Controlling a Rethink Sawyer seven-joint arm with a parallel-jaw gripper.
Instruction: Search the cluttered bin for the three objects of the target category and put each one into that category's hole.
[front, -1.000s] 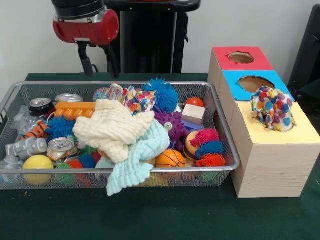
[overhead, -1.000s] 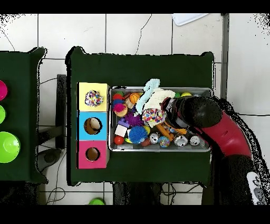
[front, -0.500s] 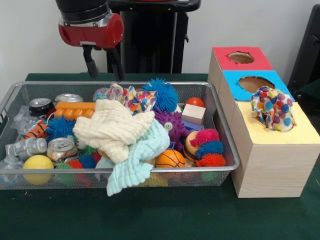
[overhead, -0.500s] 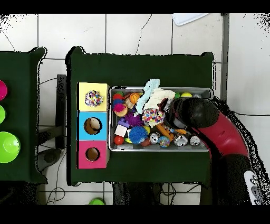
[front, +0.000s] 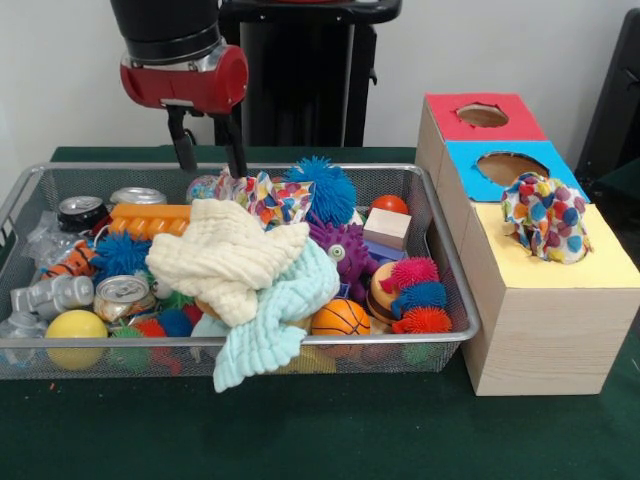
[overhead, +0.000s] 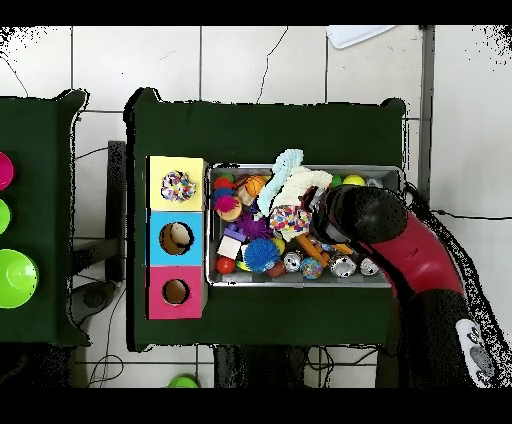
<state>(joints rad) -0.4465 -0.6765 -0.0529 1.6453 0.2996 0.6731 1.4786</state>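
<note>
Overhead, spread-fingered gripper (front: 211, 140) above crumpled, bright polka-dotted cloth (front: 272, 198) in bin (front: 240, 344).

We see a wire bin (front: 440, 250) on the desk (front: 330, 430), and to its right in the front view a row of three boxes (front: 545, 300) running front to back, each with a hole on top. A patterned cloth (front: 545, 215) sits in the hole of the nearest box. In the bin, two towels (front: 235, 260) lie heaped at the middle, the lower one draped over the front rim. Cans (front: 122, 293) and balls lie to the left, spiky toys (front: 415, 295) to the right. Another patterned cloth (front: 272, 197) lies behind the towels, just below the gripper (front: 210, 155).
</note>
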